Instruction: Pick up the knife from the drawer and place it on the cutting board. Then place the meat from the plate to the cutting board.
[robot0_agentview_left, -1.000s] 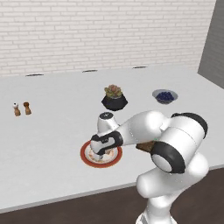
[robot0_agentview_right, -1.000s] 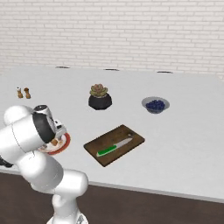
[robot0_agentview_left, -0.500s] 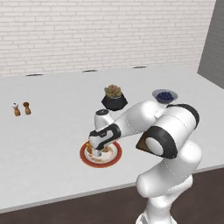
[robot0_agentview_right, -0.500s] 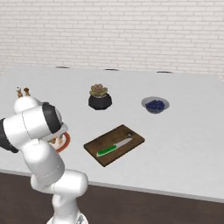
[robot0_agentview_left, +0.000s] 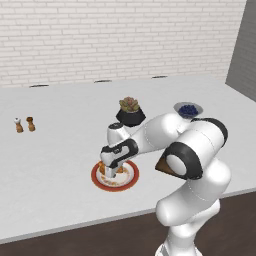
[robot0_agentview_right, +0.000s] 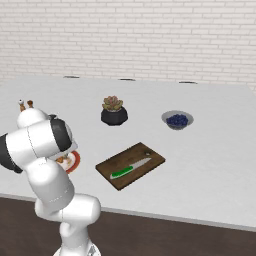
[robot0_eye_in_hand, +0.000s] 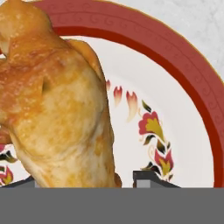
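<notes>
Here, golden-brown meat (robot0_eye_in_hand: 57, 100) on red-rimmed plate (robot0_eye_in_hand: 192, 78).

You face a white brick wall (robot0_agentview_left: 120, 40) running behind a broad pale grey desk (robot0_agentview_left: 65, 130). A grey wall (robot0_agentview_left: 243, 50) closes the right side. Dark brown floor (robot0_agentview_right: 165, 235) lies below the desk's front edge.

We take this for a kitchen. Our gripper (robot0_agentview_left: 111, 172) hangs over a plate (robot0_agentview_left: 129, 183) on a white tabletop (robot0_agentview_left: 60, 150); beyond it stand shakers (robot0_agentview_left: 24, 124) and a brick wall (robot0_agentview_left: 100, 35).
</notes>
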